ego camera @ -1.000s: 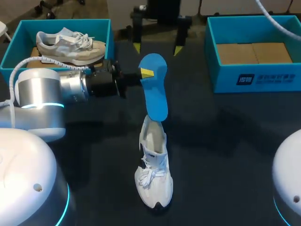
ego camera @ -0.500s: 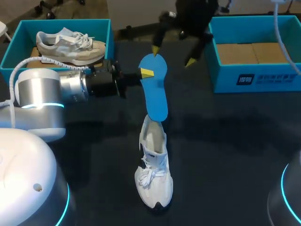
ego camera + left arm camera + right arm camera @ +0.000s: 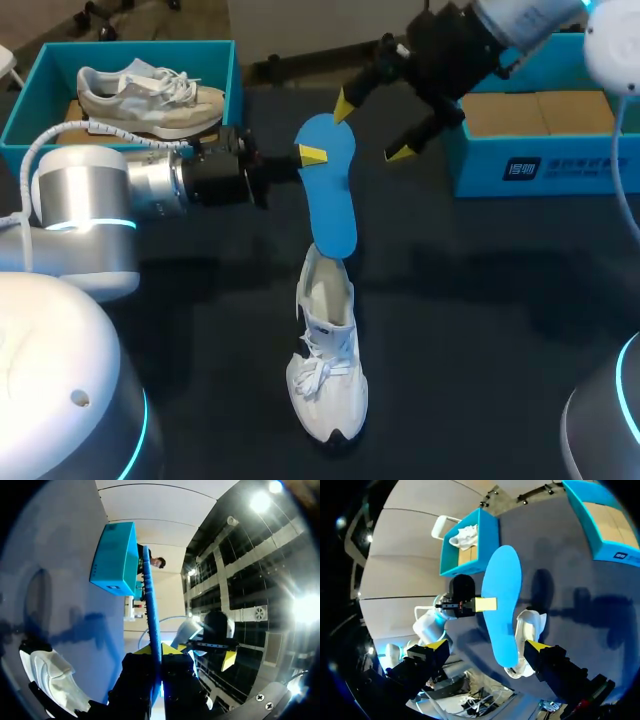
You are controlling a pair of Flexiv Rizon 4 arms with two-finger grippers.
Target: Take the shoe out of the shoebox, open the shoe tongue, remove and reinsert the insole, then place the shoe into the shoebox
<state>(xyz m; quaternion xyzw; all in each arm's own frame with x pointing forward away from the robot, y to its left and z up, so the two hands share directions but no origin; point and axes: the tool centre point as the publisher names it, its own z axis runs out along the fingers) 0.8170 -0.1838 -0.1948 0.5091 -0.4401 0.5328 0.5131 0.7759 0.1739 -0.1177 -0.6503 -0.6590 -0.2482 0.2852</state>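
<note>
A white shoe [image 3: 327,370] lies on the dark table [image 3: 500,330] with its toe towards the robot and its laces loose; everything else is placed from it. Above its heel opening a blue insole [image 3: 330,190] is held about level, its near end in the air well above the collar of the shoe. The left gripper [image 3: 310,155] comes in from the left of the shoe and pinches the insole near its far end, one yellow tip flat on the blue face; the left wrist view shows the insole [image 3: 151,610] edge-on, clamped from both sides by the left gripper [image 3: 159,652], with the white shoe [image 3: 50,675] below. The right gripper [image 3: 370,128] hangs beyond the shoe, just beside the far end of the insole, its jaws spread wide and holding nothing; in its own view the right gripper [image 3: 487,647] faces the insole [image 3: 502,605], the left gripper [image 3: 485,603] and the white shoe [image 3: 527,625]. Far right of the shoe stands a teal box [image 3: 540,165] with a cardboard floor; far left, another teal box [image 3: 30,110] holds a second shoe [image 3: 150,98].
</note>
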